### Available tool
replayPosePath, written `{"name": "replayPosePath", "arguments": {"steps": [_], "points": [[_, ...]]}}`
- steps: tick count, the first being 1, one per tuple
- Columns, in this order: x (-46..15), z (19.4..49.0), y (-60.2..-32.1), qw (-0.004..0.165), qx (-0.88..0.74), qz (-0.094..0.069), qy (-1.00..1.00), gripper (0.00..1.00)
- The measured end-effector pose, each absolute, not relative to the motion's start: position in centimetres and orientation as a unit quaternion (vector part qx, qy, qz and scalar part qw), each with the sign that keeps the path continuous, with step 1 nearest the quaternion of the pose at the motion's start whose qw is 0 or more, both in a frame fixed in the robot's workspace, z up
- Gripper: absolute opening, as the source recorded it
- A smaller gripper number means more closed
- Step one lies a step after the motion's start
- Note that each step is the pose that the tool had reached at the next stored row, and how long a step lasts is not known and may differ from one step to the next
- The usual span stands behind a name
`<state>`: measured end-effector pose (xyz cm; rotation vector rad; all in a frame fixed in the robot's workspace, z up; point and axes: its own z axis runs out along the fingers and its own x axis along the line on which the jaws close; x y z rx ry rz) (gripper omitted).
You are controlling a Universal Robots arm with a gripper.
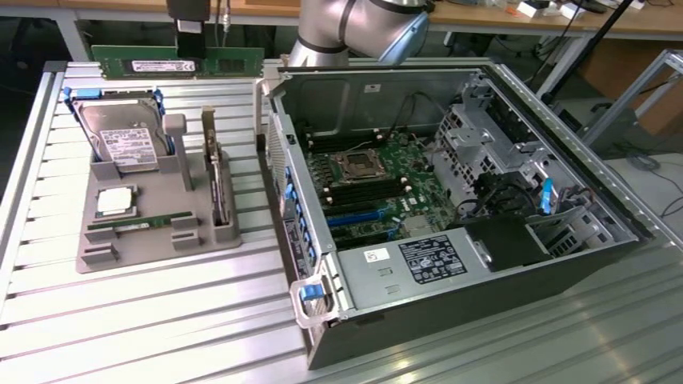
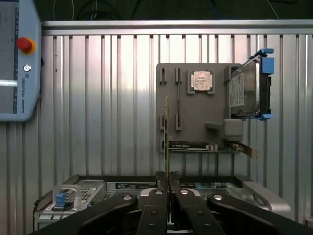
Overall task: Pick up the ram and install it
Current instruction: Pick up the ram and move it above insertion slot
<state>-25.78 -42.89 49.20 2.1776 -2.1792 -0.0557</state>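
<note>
**A:** Gripper first. What's it doing?

**B:** Gripper (image 1: 190, 50) is clamped on the ram (image 1: 133, 60), fingers pinched together near the stick's middle. In the wrist view the stick runs edge-on as a thin line out from between the fingertips.

**A:** Where's the ram relative to the surface?

**B:** Held up in the air with its long side level, over the edge of the surface (image 1: 160, 320) farthest from the exterior camera. It touches nothing but the gripper.

**A:** Nearest thing below?

**B:** A grey holder (image 1: 149, 248), toward the surface's edge on the exterior view's left. The hard drive (image 1: 123, 140) leans in the holder's far corner in blue rails. A processor chip (image 1: 115, 200) lies flat in the middle, and an expansion card (image 1: 219, 184) stands upright along the side nearest the case. A second green stick (image 1: 139, 222) sits in a slot near the holder's front.

**A:** And the case?

**B:** The computer case (image 1: 469, 264) lies open just beside the holder, on the exterior view's right, with the motherboard (image 1: 373, 184) exposed. In the wrist view, a teach pendant (image 2: 14, 63) overlaps the surface's upper left corner.
</note>
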Motion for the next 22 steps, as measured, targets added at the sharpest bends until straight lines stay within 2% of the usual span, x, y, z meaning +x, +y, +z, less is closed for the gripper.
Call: {"name": "replayPosePath", "arguments": {"steps": [22], "points": [[-18.3, 46.8, -42.9, 0.038, 0.714, -0.019, -0.699, 0.12]]}}
